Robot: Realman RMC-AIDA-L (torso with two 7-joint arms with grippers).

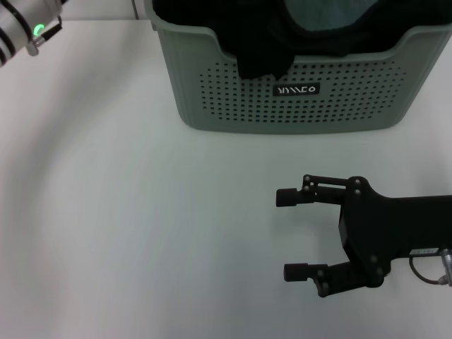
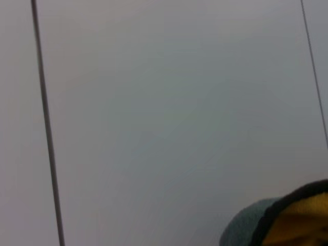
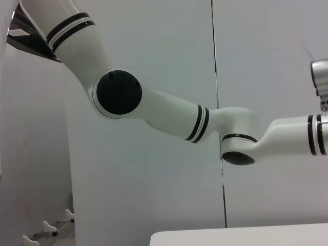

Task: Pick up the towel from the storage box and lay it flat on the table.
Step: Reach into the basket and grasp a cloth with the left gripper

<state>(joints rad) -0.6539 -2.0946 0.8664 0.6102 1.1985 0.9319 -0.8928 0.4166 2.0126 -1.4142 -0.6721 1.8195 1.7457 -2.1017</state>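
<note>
The storage box (image 1: 296,106) stands at the far middle of the table (image 1: 106,212). Inside it, at the view's top edge, lies the towel (image 1: 328,18) with its dark grey-green side up. The left wrist view catches a corner of the towel (image 2: 302,220), yellow with black edging and a grey-green fold. My right gripper (image 1: 286,234) hovers open and empty over the table in front of the box, fingers pointing left. Only the wrist of my left arm (image 1: 25,32) shows at the far left corner, and its gripper is out of view.
An all-black cloth (image 1: 261,49) hangs over the box's front rim, left of the logo label (image 1: 296,90). The right wrist view shows the left arm (image 3: 154,107) against a pale wall and a strip of table edge (image 3: 241,238).
</note>
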